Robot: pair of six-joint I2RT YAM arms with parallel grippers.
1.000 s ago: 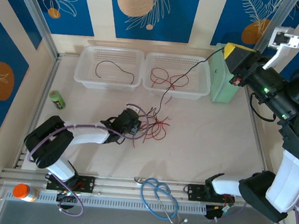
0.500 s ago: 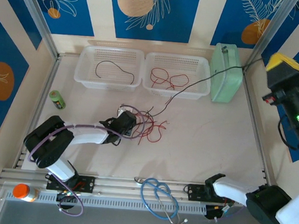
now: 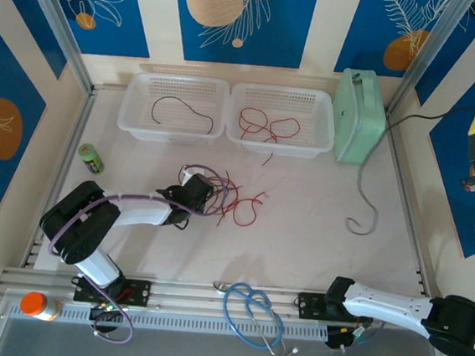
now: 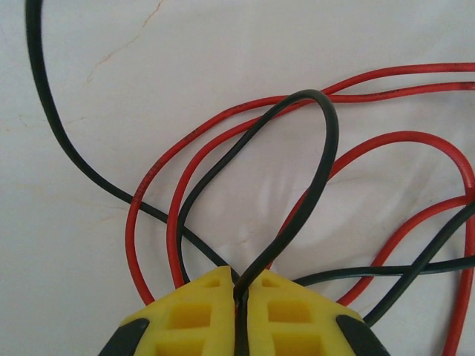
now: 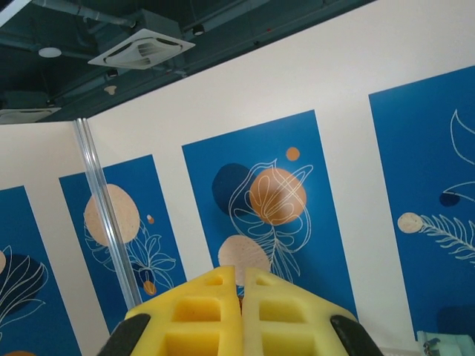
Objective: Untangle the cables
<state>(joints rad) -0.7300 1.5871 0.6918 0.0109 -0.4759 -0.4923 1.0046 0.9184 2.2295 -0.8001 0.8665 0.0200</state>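
- Nearest us, on the rail along the table's front edge, lie a blue stethoscope [image 3: 250,314] and, far off to the left, an orange-capped bottle [image 3: 33,303].
- The left arm lies low over the table and reaches to the right. The left gripper [image 4: 241,288] has its yellow pads pressed together on a black strand [image 4: 315,178], which rises from the pinch in a narrow loop.
- The cables [image 3: 235,201], a loose tangle of red and black, lie on the middle of the table, touching that gripper and spreading to its right. In the left wrist view we see red strands [image 4: 148,193] curving around and under the black loop on the white surface.
- A green can [image 3: 90,158] lies on its side near the left edge, well apart from the tangle.
- A long black cable [image 3: 361,208] makes a hook on the table to the right of the tangle, apart from it. It then runs away past the far right corner and lifts off the table.
- That cable ends at the right gripper [image 5: 240,280], which is raised beyond the table's right edge. Its pads are pressed together and aimed at the wall, and in its own wrist view we cannot make out the strand between them.
- Along the far edge two white baskets stand side by side. The left basket [image 3: 170,135] holds one black wire [image 3: 185,110], and the right basket [image 3: 278,147] holds red wires [image 3: 268,127].
- A green case [image 3: 360,114] stands just beside the right basket.
- Behind everything is a wall of blue panels [image 3: 236,18].
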